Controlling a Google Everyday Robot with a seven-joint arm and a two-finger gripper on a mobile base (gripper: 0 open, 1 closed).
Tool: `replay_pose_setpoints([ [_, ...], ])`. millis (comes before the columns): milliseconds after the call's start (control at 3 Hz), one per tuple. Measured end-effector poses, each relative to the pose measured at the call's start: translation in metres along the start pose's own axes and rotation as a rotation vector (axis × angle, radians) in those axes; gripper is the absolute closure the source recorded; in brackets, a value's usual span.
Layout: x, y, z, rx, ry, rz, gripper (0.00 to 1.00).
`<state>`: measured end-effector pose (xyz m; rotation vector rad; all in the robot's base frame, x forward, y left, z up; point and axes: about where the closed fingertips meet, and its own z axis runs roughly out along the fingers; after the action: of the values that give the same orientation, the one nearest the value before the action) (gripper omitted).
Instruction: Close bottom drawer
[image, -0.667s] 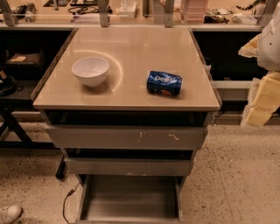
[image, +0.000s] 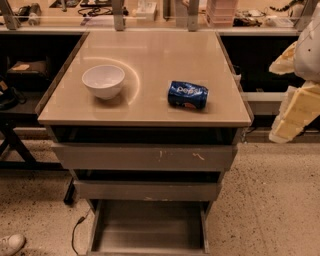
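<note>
The bottom drawer (image: 150, 226) is the lowest and narrowest of three stacked grey-brown drawers, and it stands pulled out toward me. Its shallow grey tray is open to view, and its front panel is cut off by the lower edge of the view. The middle drawer (image: 147, 191) and the wide top drawer (image: 145, 157) with pale scratches sit above it, each pulled out a little. My gripper (image: 295, 112), white and cream, hangs at the right edge of the view. It is higher than the tabletop, well above and to the right of the bottom drawer, touching nothing.
On the beige tabletop (image: 150, 55) stand a white bowl (image: 103, 80) and a blue Pepsi can (image: 188, 95) lying on its side. A black cable (image: 76, 231) lies on the speckled floor at the left, near a white shoe (image: 10, 244). Dark shelving runs behind.
</note>
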<state>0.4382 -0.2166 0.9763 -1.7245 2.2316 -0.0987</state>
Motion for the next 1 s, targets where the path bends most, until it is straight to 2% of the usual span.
replay_pose_setpoints([
  [1000, 0.0, 0.0, 0.0, 0.0, 0.0, 0.0, 0.88],
])
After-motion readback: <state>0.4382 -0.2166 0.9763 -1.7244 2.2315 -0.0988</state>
